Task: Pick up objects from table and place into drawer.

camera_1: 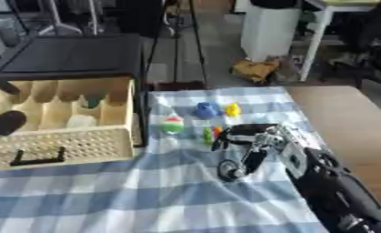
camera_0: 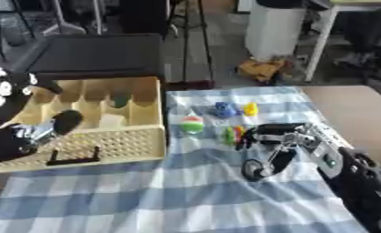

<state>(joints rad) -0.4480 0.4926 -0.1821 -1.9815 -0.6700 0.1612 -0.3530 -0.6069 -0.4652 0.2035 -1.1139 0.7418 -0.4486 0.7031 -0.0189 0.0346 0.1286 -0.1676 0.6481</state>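
I can't make out the small green and red things (camera_0: 232, 134) half hidden behind my right hand (camera_0: 269, 136), and my left hand (camera_0: 34, 132) is cut off at the frame edge.

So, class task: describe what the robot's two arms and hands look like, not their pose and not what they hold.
The right arm is a bulky black forearm with a silver-grey wrist section carrying a small green mark. The right hand is black and silver, with dark fingers. The left arm is also black with silver at the joint; the left hand shows a rounded black tip. No cables are clearly visible.
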